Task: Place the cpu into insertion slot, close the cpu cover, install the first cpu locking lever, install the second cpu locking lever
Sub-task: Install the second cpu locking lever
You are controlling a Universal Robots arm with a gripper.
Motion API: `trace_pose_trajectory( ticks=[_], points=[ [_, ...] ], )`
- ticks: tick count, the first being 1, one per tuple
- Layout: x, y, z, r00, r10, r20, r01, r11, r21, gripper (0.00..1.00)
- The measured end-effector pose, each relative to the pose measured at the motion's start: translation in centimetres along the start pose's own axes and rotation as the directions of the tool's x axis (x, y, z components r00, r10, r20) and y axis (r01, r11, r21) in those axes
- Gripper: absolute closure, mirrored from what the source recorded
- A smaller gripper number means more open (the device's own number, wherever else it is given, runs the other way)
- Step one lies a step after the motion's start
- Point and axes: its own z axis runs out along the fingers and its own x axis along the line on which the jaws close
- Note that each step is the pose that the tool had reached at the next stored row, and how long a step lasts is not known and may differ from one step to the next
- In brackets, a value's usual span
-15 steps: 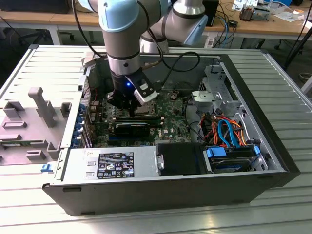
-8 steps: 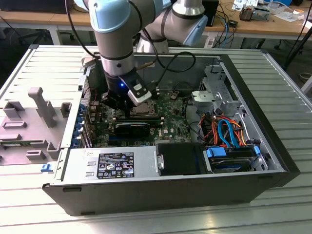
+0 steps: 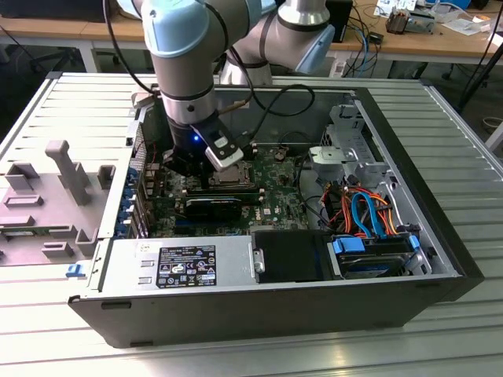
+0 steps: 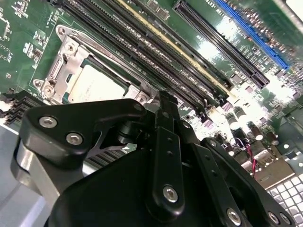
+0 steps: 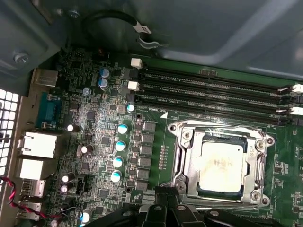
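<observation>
Right — gripper (image 4: 163, 101) fingers look pinched together, nothing between them, tip low just beside the insertion slot (image 5: 182, 182) rim. The cpu (image 5: 221, 163) is seated in the slot, cpu cover (image 5: 258, 156) down flat around it. Levers — probably latched, hard to tell. Memory slots (image 5: 213, 92) alongside.

Memory slots (image 5: 213, 90) crowd the cpu cover (image 5: 222, 163) closely.
</observation>
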Motion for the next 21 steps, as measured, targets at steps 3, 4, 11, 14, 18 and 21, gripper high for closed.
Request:
trace_pose_trajectory(
  ticks=[3,4,11,14,18,21],
  points=[
    [0.04,0.00,0.09,1.0000,-0.002,0.0010,0.002,1.0000,-0.0077,0.89],
    [0.03,0.01,-0.05,1.0000,-0.002,0.0015,0.002,1.0000,-0.0080,0.89],
    [-0.61,0.02,-1.73,1.0000,-0.002,-0.0029,0.002,1.0000,-0.0086,0.89],
    [-1.57,-0.11,-1.78,0.9999,-0.002,-0.0141,0.001,0.9999,-0.0101,0.89],
    [-2.78,-0.19,-3.41,0.9997,-0.001,-0.0231,0.001,0.9999,-0.0113,0.89],
    [-3.19,-0.12,-5.53,0.9996,-0.001,-0.0265,0.000,0.9999,-0.0117,0.89]
  ],
)
